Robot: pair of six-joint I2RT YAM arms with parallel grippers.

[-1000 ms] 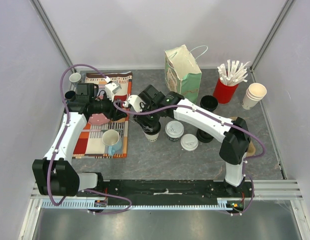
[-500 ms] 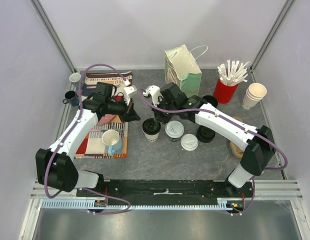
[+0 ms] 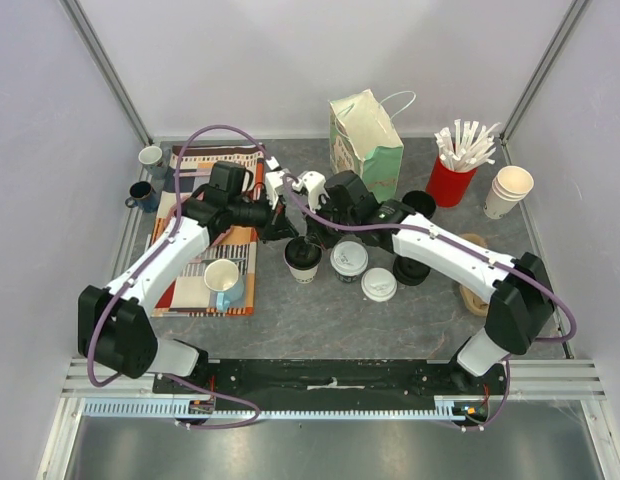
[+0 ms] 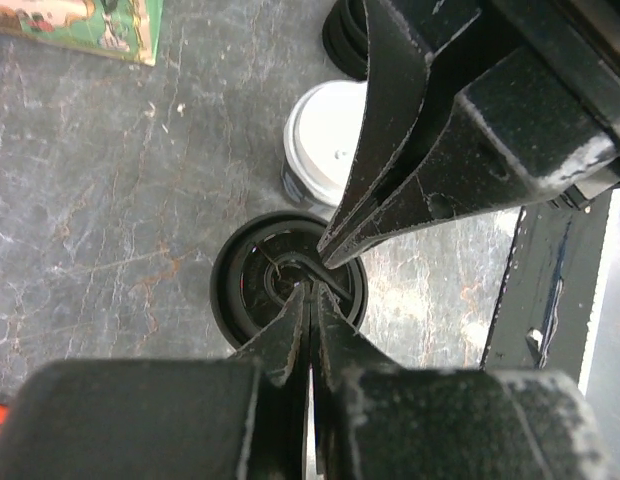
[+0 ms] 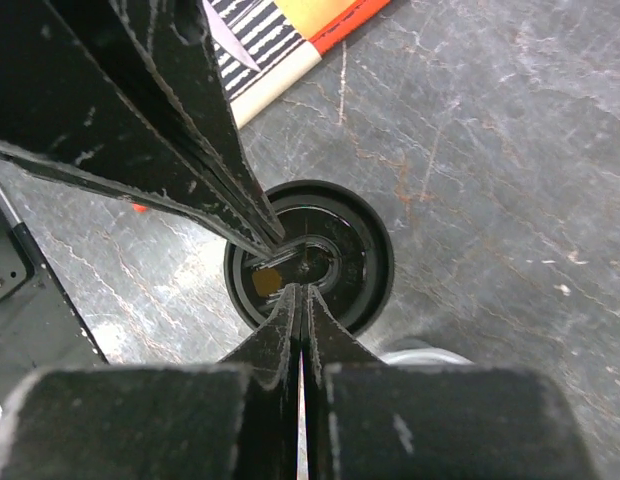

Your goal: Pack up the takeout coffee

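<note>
showing the left end effector closed — unreadable from above.

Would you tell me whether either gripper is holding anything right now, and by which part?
Nothing is held: the left gripper and right gripper are both shut empty, with their tips over the black-lidded cup.

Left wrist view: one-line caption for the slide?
Left gripper and right gripper, both shut, tips close together over the black-lidded cup; a white-lidded cup stands beyond it.

Left gripper and right gripper tip to tip over black-lidded cup, white-lidded cup just beside
</note>
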